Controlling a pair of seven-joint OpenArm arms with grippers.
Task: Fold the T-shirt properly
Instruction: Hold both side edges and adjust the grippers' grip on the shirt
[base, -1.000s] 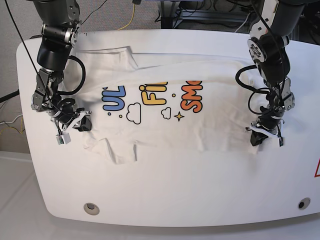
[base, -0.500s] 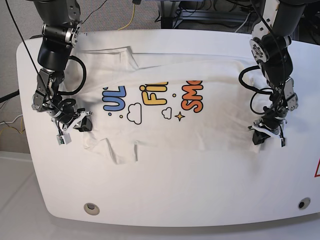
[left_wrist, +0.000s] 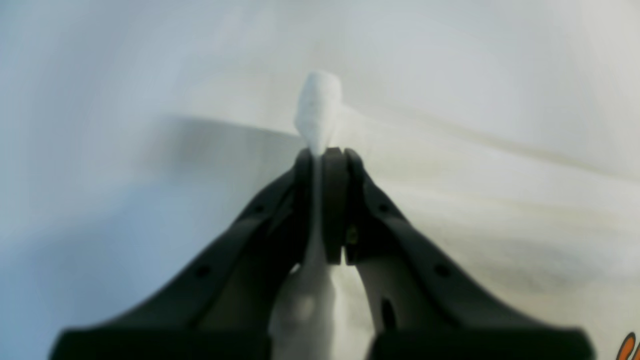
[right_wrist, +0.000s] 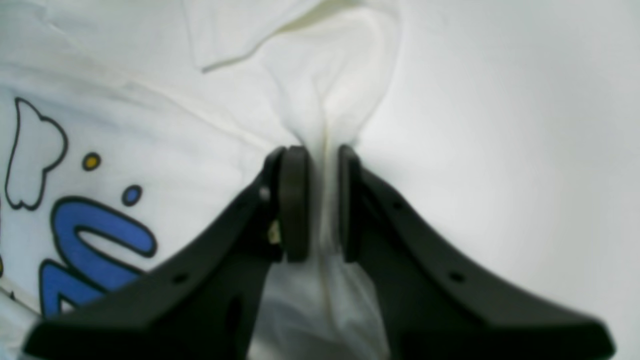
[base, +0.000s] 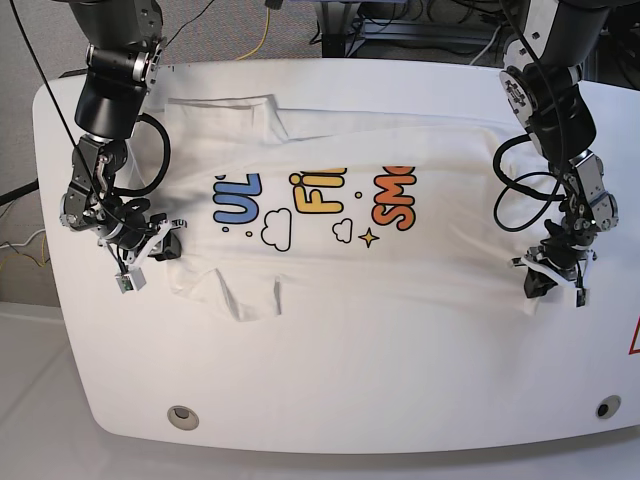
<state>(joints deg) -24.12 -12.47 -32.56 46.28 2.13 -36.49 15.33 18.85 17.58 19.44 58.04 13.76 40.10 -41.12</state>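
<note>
The white T-shirt (base: 320, 270) lies across the table (base: 350, 390) with its printed side up. A fold cuts through the blue, yellow and orange letters. A sleeve (base: 240, 298) points toward the front. My left gripper (base: 547, 283), at the right of the base view, is shut on the shirt's right end. In the left wrist view the left gripper (left_wrist: 325, 152) pinches a thin ridge of the white cloth (left_wrist: 318, 107). My right gripper (base: 165, 247) is shut on the shirt's left edge. Bunched cloth (right_wrist: 330, 95) sits between the right gripper's (right_wrist: 316, 150) pads, beside the blue print (right_wrist: 95, 235).
Two round holes (base: 181, 414) (base: 602, 407) sit near the table's front edge. A red mark (base: 633, 340) shows at the far right edge. Cables and equipment lie beyond the back edge. Bare white tabletop runs in front of the shirt.
My left gripper has moved right and a little toward the front, drawing the shirt with it. The cloth now lies flatter and the print has shifted right. The right gripper has barely moved.
</note>
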